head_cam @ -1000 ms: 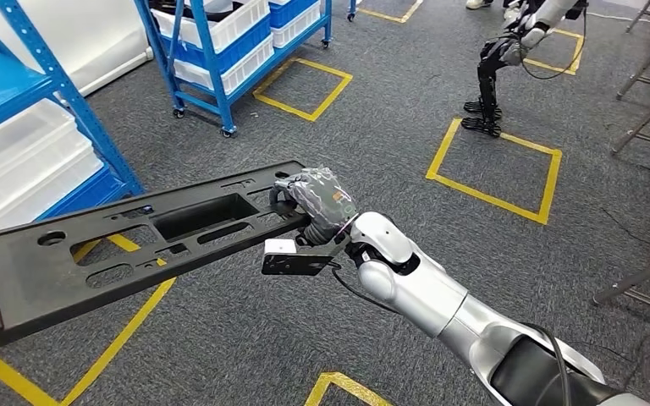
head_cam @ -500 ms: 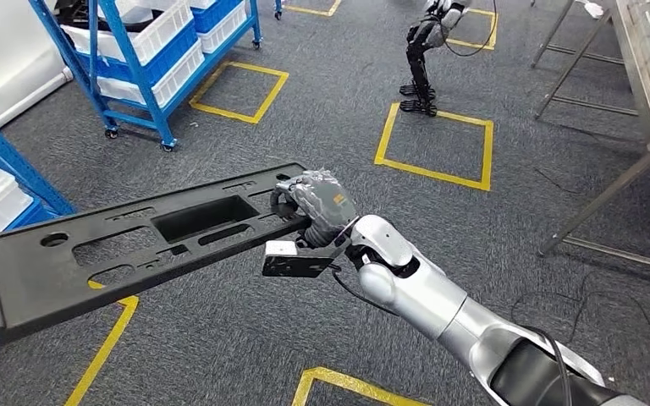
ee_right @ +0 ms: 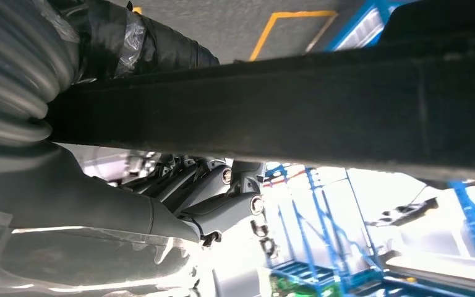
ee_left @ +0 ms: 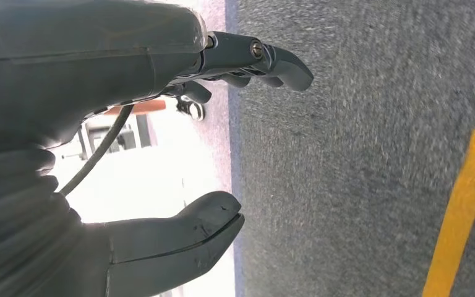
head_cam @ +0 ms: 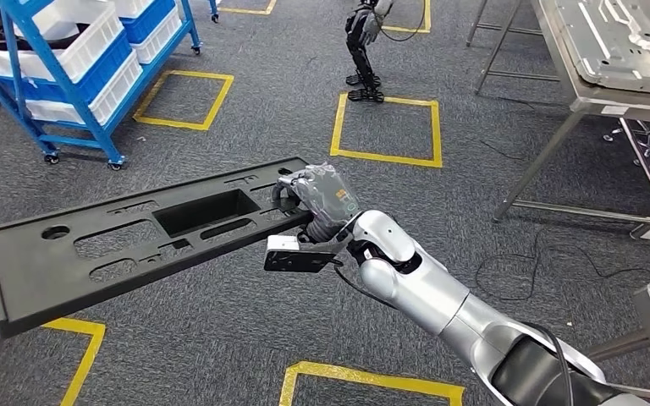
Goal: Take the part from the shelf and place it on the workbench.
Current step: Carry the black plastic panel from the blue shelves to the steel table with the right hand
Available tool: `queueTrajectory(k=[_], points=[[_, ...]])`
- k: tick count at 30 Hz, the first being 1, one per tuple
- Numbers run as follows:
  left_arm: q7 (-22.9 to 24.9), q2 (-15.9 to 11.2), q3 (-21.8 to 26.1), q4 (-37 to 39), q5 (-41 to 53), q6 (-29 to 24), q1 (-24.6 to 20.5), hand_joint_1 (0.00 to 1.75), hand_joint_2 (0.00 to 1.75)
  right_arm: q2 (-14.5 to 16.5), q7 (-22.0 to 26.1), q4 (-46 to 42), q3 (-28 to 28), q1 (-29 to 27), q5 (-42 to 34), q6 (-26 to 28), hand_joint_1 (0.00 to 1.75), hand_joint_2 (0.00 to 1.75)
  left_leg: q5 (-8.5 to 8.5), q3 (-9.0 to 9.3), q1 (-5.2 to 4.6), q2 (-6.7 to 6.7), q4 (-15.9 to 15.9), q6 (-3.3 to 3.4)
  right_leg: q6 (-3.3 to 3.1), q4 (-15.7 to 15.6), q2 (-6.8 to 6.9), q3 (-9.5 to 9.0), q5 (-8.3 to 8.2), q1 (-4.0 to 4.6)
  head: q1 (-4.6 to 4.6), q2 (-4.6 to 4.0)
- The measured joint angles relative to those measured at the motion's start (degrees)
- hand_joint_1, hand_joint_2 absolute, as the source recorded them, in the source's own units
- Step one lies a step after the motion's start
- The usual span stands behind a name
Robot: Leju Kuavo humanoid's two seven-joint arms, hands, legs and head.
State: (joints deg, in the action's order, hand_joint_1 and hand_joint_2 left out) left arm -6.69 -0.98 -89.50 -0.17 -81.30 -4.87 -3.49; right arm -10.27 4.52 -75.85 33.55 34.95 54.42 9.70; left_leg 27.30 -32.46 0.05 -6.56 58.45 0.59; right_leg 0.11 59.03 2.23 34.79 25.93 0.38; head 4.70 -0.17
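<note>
The right hand (head_cam: 317, 201) grips one end of the long black plastic panel (head_cam: 127, 245), fingers wrapped over its edge; the panel juts out level from the hand, above the grey carpet (head_cam: 245, 118); the left hand (ee_left: 161, 154) hangs with fingers apart, holding nothing; the steel workbench (head_cam: 597, 93) stands well apart from the panel.

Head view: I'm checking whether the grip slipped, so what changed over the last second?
The camera turned: the blue shelves slid off left and the metal workbench came in at right. The right hand grips the black part at the same end, unchanged.
</note>
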Motion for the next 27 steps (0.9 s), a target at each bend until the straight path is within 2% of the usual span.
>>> queueTrajectory(k=[1, 3, 4, 5, 6, 7, 8, 9, 11, 13, 14, 16, 17, 18, 20, 21, 22, 23, 24, 25, 27], points=[[0.02, -0.01, 0.00, 0.00, 0.04, 0.00, -0.03, 0.00, 1.75, -0.03, 0.01, 0.01, 0.00, 0.04, 0.00, -0.02, 1.75, 1.75, 0.35, 0.03, 0.08, 0.33, 0.24, -0.31, -0.33, -0.30, -0.62, -0.11, -0.21, -0.16, -0.01, 0.00], [0.02, 0.02, 0.00, 0.00, 0.04, 0.03, 0.00, 0.00, 1.75, -0.09, 0.01, 0.01, 0.00, 0.21, 0.01, -0.05, 1.75, 1.75, 2.60, -1.10, 0.34, 2.76, 3.25, -0.79, -1.01, -0.90, -1.67, -0.35, -0.70, -0.61, -0.02, 0.00], [0.02, 0.04, 0.00, 0.00, 0.04, 0.05, 0.07, 0.00, 1.75, -0.11, 0.01, 0.02, 0.01, 0.28, 0.00, -0.07, 1.75, 1.75, 4.44, -2.44, 0.53, 4.42, 6.41, -0.95, -1.19, -0.99, -2.16, -0.31, -0.82, -0.66, -0.02, 0.00], [0.03, 0.07, 0.00, 0.00, 0.04, 0.06, 0.14, 0.00, 1.75, -0.13, 0.01, 0.04, 0.01, 0.33, -0.01, -0.08, 1.75, 1.75, 6.32, -4.20, 0.59, 5.41, 10.26, -1.07, -1.31, -0.94, -2.75, -0.20, -0.88, -0.67, -0.02, 0.00], [0.03, 0.09, 0.00, 0.00, 0.04, 0.07, 0.23, 0.00, 1.75, -0.19, 0.01, 0.05, 0.01, 0.29, -0.01, -0.08, 1.75, 1.75, 7.58, -5.80, 0.62, 5.86, 13.65, -1.18, -1.35, -0.84, -3.43, -0.09, -0.89, -0.65, -0.02, 0.00], [0.04, 0.09, 0.00, 0.00, 0.04, 0.07, 0.31, 0.00, 1.75, -0.34, 0.03, 0.06, 0.00, 0.17, -0.04, -0.06, 1.75, 1.75, 7.86, -6.77, 0.63, 6.05, 15.59, -1.26, -1.36, -0.68, -4.14, 0.02, -0.89, -0.64, -0.02, 0.00], [0.04, 0.09, 0.00, 0.00, 0.04, 0.07, 0.37, 0.00, 1.75, -0.61, 0.05, 0.02, -0.03, 0.00, -0.12, -0.04, 1.75, 1.75, 7.00, -6.76, 0.66, 6.15, 15.42, -1.28, -1.32, -0.48, -4.88, 0.11, -0.86, -0.65, -0.02, 0.00], [0.04, 0.09, 0.00, 0.00, 0.04, 0.06, 0.40, 0.00, 1.75, -0.94, 0.08, -0.10, -0.10, -0.22, -0.26, -0.02, 1.75, 1.75, 5.19, -5.68, 0.71, 6.38, 13.03, -1.25, -1.24, -0.26, -5.58, 0.16, -0.80, -0.69, -0.02, 0.00], [0.04, 0.09, 0.00, 0.00, 0.04, 0.05, 0.48, 0.00, 1.75, -1.69, 0.20, -0.51, -0.38, -0.54, -0.64, 0.01, 1.75, 1.75, 1.70, -2.24, 1.00, 8.68, 5.46, -1.16, -0.83, 0.37, -6.94, 0.44, -0.59, -0.72, -0.02, 0.00], [0.04, 0.10, 0.00, 0.00, 0.04, 0.04, 0.48, 0.00, 1.75, -2.21, 0.46, -1.01, -0.74, -0.77, -0.92, 0.01, 1.75, 1.75, 0.71, -0.33, 1.14, 10.72, 1.35, -0.94, -0.15, 0.81, -8.28, 1.05, -0.66, -0.82, -0.02, 0.00], [0.04, 0.10, 0.00, 0.00, 0.04, 0.04, 0.42, 0.00, 1.75, -2.43, 0.62, -1.24, -0.90, -0.93, -0.98, -0.01, 1.75, 1.75, 0.90, -0.18, 1.02, 10.71, 1.13, -0.75, 0.25, 0.82, -8.96, 1.33, -0.84, -0.90, -0.02, 0.00], [0.04, 0.14, 0.00, 0.00, 0.04, 0.03, 0.28, 0.00, 1.75, -3.04, 0.85, -1.63, -1.18, -1.32, -1.00, -0.03, 1.75, 1.75, 0.57, -0.06, 1.01, 9.39, 0.77, -0.03, 0.98, 0.70, -9.83, 1.65, -1.10, -1.10, -0.01, 0.00], [0.04, 0.16, -0.01, 0.00, 0.04, 0.03, 0.22, 0.00, 1.75, -3.34, 0.90, -1.77, -1.27, -1.43, -0.99, -0.09, 1.75, 1.75, 0.34, 0.06, 1.06, 8.66, 0.41, 0.44, 1.25, 1.32, -8.98, 2.01, -0.65, -1.00, 0.03, 0.00], [0.04, 0.20, -0.01, 0.00, 0.04, 0.02, 0.20, 0.00, 1.75, -3.57, 0.93, -1.85, -1.33, -1.47, -0.96, -0.18, 1.75, 1.75, 0.11, 0.16, 1.12, 7.89, 0.06, 0.87, 1.48, 3.02, -7.46, 2.88, 0.46, -0.88, 0.05, 0.00], [0.03, 0.21, -0.02, 0.00, 0.05, 0.01, 0.27, 0.00, 1.75, -3.69, 0.91, -1.93, -1.37, -1.59, -0.80, -0.51, 1.75, 1.75, -0.05, 0.16, 0.90, 6.40, -0.24, 1.36, 1.82, 9.75, -3.86, 6.09, 4.05, -0.80, 0.11, 0.00], [0.02, 0.20, -0.02, 0.00, 0.05, -0.01, 0.30, 0.00, 1.75, -3.69, 0.89, -1.93, -1.34, -1.72, -0.68, -0.69, 1.75, 1.75, -0.04, 0.11, 0.76, 5.66, -0.24, 1.43, 1.97, 13.45, -3.04, 7.85, 5.55, -0.91, 0.09, 0.00], [0.02, 0.19, -0.02, 0.00, 0.07, -0.01, 0.31, 0.00, 1.75, -3.68, 0.84, -1.89, -1.29, -1.90, -0.53, -0.87, 1.75, 1.75, -0.01, 0.08, 0.67, 4.94, -0.23, 1.47, 2.06, 15.87, -2.69, 8.97, 6.18, -1.04, 0.10, 0.00], [0.00, 0.19, -0.02, 0.00, 0.12, -0.02, 0.28, 0.00, 1.75, -3.68, 0.78, -1.82, -1.22, -2.04, -0.30, -1.01, 1.75, 1.75, 0.04, 0.09, 0.61, 4.23, -0.22, 1.47, 2.08, 16.12, -2.48, 8.98, 5.71, -1.13, 0.10, 0.00], [-0.04, 0.18, -0.02, 0.00, 0.19, -0.03, 0.24, 0.00, 1.75, -3.68, 0.72, -1.73, -1.14, -2.12, 0.00, -1.08, 1.75, 1.75, 0.11, 0.15, 0.57, 3.55, -0.21, 1.44, 2.03, 14.05, -2.19, 7.78, 4.29, -1.17, 0.10, 0.00], [-0.08, 0.17, -0.02, 0.00, 0.31, -0.04, 0.19, 0.00, 1.75, -3.67, 0.67, -1.64, -1.05, -2.11, 0.28, -1.11, 1.75, 1.75, 0.21, 0.27, 0.55, 2.94, -0.20, 1.35, 1.88, 10.24, -1.50, 5.63, 2.39, -1.14, 0.10, 0.00], [-0.15, 0.17, -0.02, 0.00, 0.53, -0.04, 0.15, 0.00, 1.75, -3.62, 0.65, -1.56, -0.91, -1.93, 0.60, -1.11, 1.75, 1.75, 0.51, 0.51, 0.31, 1.92, -0.15, 0.94, 1.25, 2.82, 1.08, 1.62, 0.10, -0.59, 0.10, 0.00]])
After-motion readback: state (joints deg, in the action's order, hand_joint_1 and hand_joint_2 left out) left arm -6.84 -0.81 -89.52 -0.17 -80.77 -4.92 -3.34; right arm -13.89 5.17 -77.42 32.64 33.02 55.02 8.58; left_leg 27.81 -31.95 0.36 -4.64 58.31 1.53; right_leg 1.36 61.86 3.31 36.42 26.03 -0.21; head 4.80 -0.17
